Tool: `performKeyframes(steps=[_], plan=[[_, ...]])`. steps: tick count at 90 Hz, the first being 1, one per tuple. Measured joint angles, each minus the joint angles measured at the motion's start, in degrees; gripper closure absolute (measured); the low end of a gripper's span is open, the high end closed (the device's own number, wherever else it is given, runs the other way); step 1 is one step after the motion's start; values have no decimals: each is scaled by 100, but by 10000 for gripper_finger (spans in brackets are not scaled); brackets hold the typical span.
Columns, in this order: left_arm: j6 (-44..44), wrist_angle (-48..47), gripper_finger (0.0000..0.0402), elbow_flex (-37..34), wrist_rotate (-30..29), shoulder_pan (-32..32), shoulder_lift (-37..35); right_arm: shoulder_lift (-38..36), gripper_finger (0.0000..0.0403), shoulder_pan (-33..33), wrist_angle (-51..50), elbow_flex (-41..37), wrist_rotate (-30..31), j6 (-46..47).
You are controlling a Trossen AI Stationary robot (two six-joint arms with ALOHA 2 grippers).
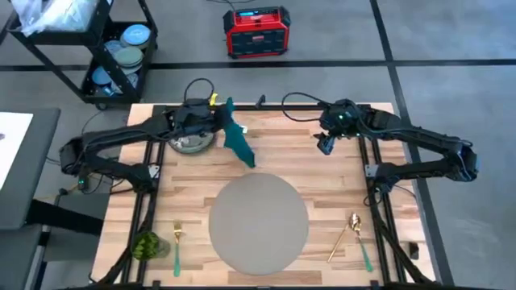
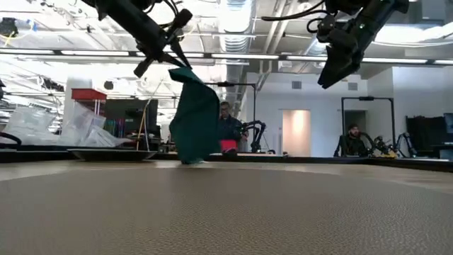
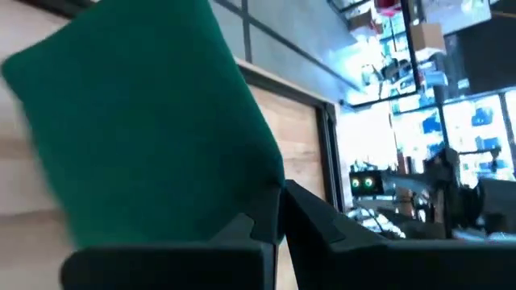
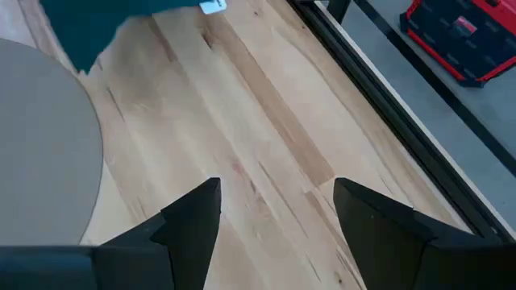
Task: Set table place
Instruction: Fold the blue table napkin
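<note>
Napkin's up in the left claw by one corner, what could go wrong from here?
1. The left claw pinches only the top edge of the napkin; its lower end drags the table and could slip free.
2. The hanging cloth swings close to the plate and might catch its rim.
3. Dropped like this, it may land crumpled across the placemat instead of flat beside it. The right claw hovers open, too far away to help.

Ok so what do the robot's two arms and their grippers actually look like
Both arms are dark, near-black jointed links with black cables looping off them. The left gripper has a small yellow mark beside it; the right gripper shows a green light on the wrist and a bluish patch near its tip. Its fingers are matte black, angular wedges with flat inner faces.
</note>
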Motion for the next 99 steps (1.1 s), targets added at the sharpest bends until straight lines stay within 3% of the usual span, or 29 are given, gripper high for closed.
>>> performKeyframes(steps=[10, 24, 36, 55, 71, 81, 99], plan=[[-12, 950, 402, 0, 0, 190, 445, -1, 172, 0, -18, 0, 0, 0], [-61, 3021, 402, 12, 326, 458, 1222, 0, 172, 0, -97, 0, 0, 4], [-104, 3740, 402, 384, 633, 559, 1576, 0, 172, 0, -158, 0, 0, 6], [513, 3469, 402, 640, 601, 288, 1351, -1, 172, 0, -150, 0, 16, 217], [545, 737, 402, 614, -97, -442, 1238, -1, 172, 0, -146, 0, 28, 367], [-388, -134, 402, 70, -546, -1019, 1311, 0, 172, 0, -107, 0, 56, 367], [-2153, 505, 401, -1430, -725, -1668, 1303, -1, 172, 0, -75, 0, 129, 367]])
